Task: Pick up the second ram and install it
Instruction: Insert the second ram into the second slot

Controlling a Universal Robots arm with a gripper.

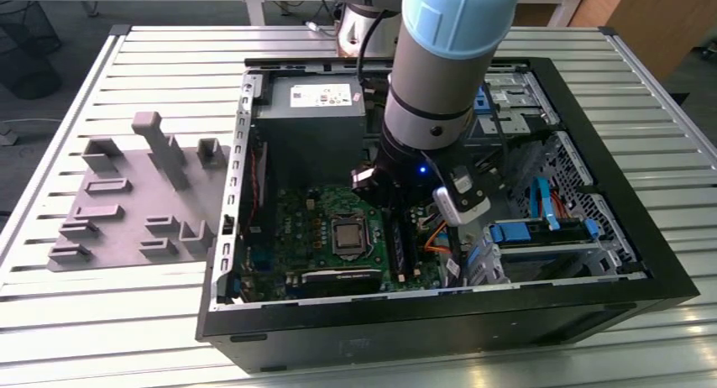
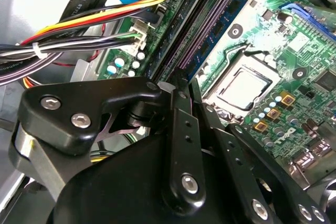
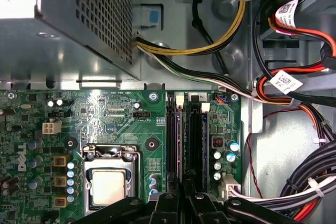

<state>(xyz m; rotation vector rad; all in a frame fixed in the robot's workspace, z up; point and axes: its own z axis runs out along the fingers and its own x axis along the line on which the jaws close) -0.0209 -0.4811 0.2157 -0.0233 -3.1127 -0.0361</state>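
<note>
In both wrist views the gripper (image 2: 184, 85) (image 3: 181, 198) has its jaws pinched onto the near end of the second ram (image 2: 206, 29) (image 3: 179, 140). The ram is a thin stick seen edge-on, with a purplish top edge and a blue-green face. It stands upright in a black slot on the motherboard (image 1: 308, 207). In the exterior view the slots lie at 3 o'clock from the processor socket (image 1: 349, 235). The grey fixture (image 1: 123, 195) sits at 9 o'clock, outside the case (image 1: 627, 237).

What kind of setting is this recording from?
Likely a robotics lab or assembly test bench: an open computer case lies on a slatted metal table, beside grey fixture blocks, with the arm's gripper over the motherboard.
</note>
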